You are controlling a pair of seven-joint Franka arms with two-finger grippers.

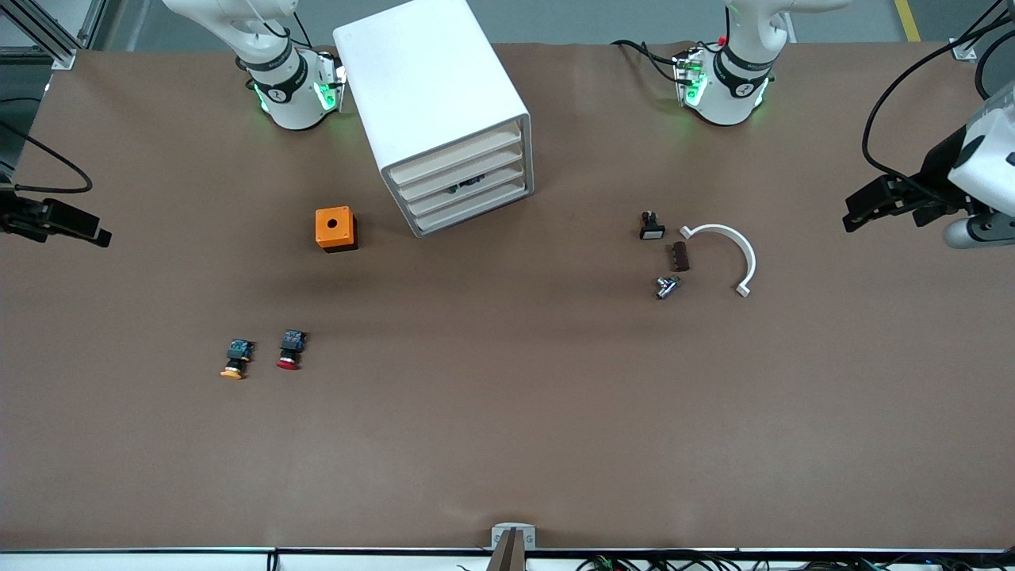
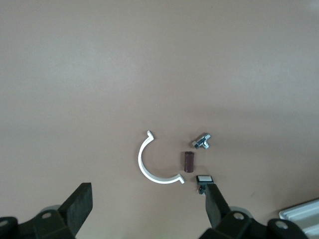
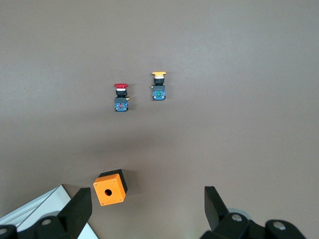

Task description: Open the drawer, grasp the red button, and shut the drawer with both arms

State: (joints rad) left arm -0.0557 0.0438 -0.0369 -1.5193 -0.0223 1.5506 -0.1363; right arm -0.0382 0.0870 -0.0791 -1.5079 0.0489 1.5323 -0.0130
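The white cabinet [image 1: 432, 87] stands between the arms' bases. Its second drawer [image 1: 461, 171] sits pushed in like the other three. A dark item shows through the gap just under it. The red-capped button [image 1: 289, 351] lies on the table nearer the front camera, toward the right arm's end, and also shows in the right wrist view [image 3: 120, 97]. My right gripper [image 1: 79, 226] [image 3: 147, 196] hangs open and empty at the right arm's end of the table. My left gripper [image 1: 860, 208] [image 2: 147, 194] hangs open and empty at the left arm's end.
A yellow-capped button [image 1: 235, 358] [image 3: 158, 85] lies beside the red one. An orange cube with a hole [image 1: 335, 228] [image 3: 110, 187] sits beside the cabinet. A white curved clip [image 1: 741, 250] [image 2: 149, 167], a brown block [image 1: 680, 256], a metal piece [image 1: 668, 285] and a small black part [image 1: 652, 227] lie toward the left arm's end.
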